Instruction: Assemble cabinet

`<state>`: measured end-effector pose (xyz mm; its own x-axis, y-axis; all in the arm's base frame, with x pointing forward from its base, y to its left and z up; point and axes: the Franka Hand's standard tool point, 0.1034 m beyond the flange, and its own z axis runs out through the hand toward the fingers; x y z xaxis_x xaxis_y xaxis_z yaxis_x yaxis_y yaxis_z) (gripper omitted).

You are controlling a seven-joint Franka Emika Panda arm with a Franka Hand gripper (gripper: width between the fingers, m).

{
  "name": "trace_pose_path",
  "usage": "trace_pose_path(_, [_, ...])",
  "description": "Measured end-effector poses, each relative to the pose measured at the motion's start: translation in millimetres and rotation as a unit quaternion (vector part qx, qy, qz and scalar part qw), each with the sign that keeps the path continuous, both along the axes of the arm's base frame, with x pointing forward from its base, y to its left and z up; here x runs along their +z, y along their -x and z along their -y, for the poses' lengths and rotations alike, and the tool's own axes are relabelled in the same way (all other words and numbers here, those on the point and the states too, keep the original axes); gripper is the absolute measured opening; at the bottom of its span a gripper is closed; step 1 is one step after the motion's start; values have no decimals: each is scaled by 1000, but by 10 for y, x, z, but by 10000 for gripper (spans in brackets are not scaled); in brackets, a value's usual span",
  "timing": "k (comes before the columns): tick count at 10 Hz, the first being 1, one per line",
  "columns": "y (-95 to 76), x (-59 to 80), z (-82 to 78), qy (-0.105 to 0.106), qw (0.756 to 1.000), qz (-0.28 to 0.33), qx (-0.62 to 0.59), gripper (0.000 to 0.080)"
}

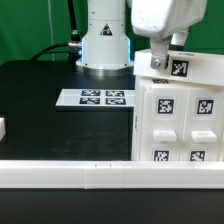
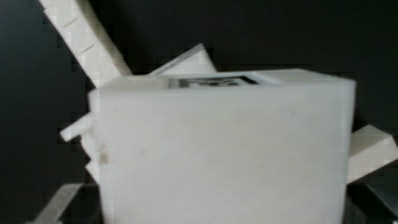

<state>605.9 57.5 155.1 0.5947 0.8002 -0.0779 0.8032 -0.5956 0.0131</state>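
No actual words, brands or numbers to read anywhere. Only signs are a triangular warning label on the robot's white base and those black-and-white square tags: a bunch on the cabinet [image 1: 178, 118], four in two rows of two on the marker board [image 1: 96, 98], and one partly visible on top of the white block [image 2: 221, 150] in the wrist view.

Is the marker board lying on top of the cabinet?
No, the marker board lies flat on the black table, beside the cabinet.

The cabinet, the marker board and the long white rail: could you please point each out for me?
cabinet [image 1: 180, 115], exterior view, tagged front face.
marker board [image 1: 93, 98], exterior view, its middle among the tags.
long white rail [image 1: 70, 173], exterior view, top face.
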Motion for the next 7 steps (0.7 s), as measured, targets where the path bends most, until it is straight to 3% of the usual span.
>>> trace_pose_path(4, [109,-21,-89,3,967,12,-255,566])
trace_pose_path(7, [103,-13,-149,2,918,19,-396,566])
